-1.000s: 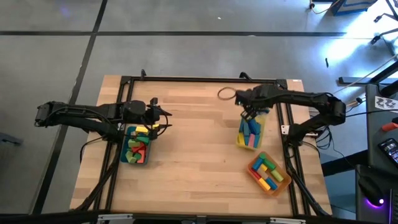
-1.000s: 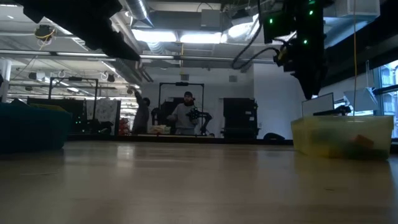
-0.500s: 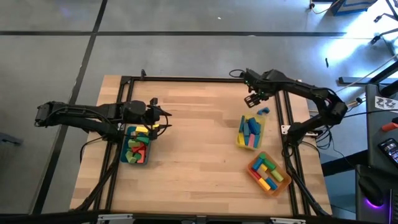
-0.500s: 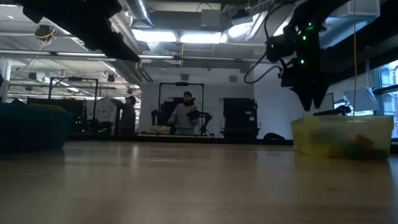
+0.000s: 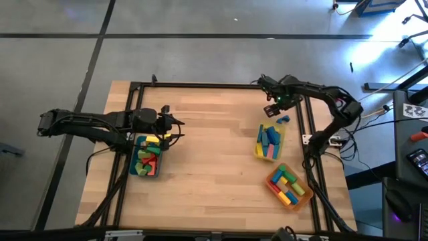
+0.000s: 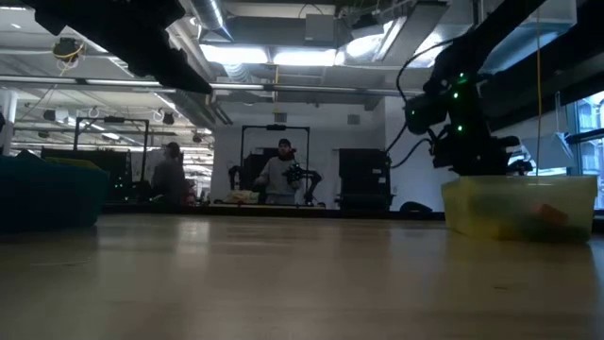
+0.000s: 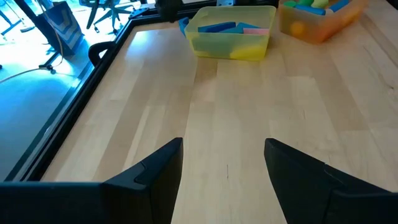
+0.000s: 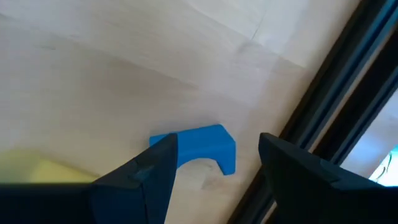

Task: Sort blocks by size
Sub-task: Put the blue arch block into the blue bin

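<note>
Right claw has withdrawn toward the counter's far edge; open, empty, blue arch lying just ahead.

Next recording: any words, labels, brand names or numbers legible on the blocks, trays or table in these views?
None readable.
Painted wooden blocks: plain colour, no print.
Yellow plastic tray, orange plastic tray, teal plastic tray: no labels visible.
Black-and-white patterned sheet beside the table: marks only, no legible text.

A grey concrete floor with dark lines surrounds the wooden worktop. Beyond it, ceiling lights glow above a seated person and a dark cabinet.
</note>
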You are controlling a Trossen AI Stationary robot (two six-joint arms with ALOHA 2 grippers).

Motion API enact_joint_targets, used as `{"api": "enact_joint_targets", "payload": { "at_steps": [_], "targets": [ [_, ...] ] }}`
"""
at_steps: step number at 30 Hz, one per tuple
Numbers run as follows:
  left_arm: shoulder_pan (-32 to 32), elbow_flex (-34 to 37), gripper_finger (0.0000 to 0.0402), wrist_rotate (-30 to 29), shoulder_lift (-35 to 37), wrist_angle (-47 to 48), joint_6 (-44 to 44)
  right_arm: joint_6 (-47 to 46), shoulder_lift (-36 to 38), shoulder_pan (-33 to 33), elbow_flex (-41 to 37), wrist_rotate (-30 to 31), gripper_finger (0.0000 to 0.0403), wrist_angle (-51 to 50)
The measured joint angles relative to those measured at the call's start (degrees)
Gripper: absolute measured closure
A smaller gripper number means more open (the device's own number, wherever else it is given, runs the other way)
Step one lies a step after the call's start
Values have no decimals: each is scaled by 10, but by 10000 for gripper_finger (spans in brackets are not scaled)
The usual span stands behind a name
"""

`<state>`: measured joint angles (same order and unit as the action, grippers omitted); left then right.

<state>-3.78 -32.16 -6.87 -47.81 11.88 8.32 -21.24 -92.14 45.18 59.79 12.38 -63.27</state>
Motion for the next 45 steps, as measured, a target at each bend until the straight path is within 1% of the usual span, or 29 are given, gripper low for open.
{"api": "enact_joint_targets", "payload": {
  "at_steps": [7, 13, 19, 21, 23, 27, 33, 34, 36, 39, 42, 45],
  "targets": [
    [0, 0, 190, 0, 0, 0, 0, -8, -56, 1, 0, 0, 178, 2],
    [0, 0, 190, 0, 0, 0, 0, -9, -104, 16, 0, -5, 178, 2],
    [0, 0, 190, 0, 0, 0, 1, 1, -132, 26, 1, -17, 181, 1],
    [0, 0, 190, 0, 0, 0, 1, 5, -134, 25, 2, -17, 194, 2],
    [0, 0, 190, 0, 0, 0, 1, 6, -134, 25, 2, -18, 218, 3],
    [0, 0, 190, 0, 0, 0, 2, 16, -136, 25, 0, -18, 286, -2],
    [0, 0, 190, 0, 0, 0, 2, 49, -137, 25, 0, 17, 387, -3],
    [0, 0, 190, 0, 0, 0, 2, 52, -137, 25, 0, 24, 394, -3],
    [0, 0, 190, 0, 0, 0, 2, 54, -137, 25, 0, 34, 394, -3],
    [0, 0, 190, 0, 0, 0, 2, 57, -136, 25, 0, 35, 387, -3],
    [0, 0, 190, 0, 0, 0, 2, 65, -136, 25, 0, 36, 397, -3],
    [0, 0, 190, 0, 0, 0, 2, 66, -130, 24, 2, 36, 396, -13]
  ]
}}
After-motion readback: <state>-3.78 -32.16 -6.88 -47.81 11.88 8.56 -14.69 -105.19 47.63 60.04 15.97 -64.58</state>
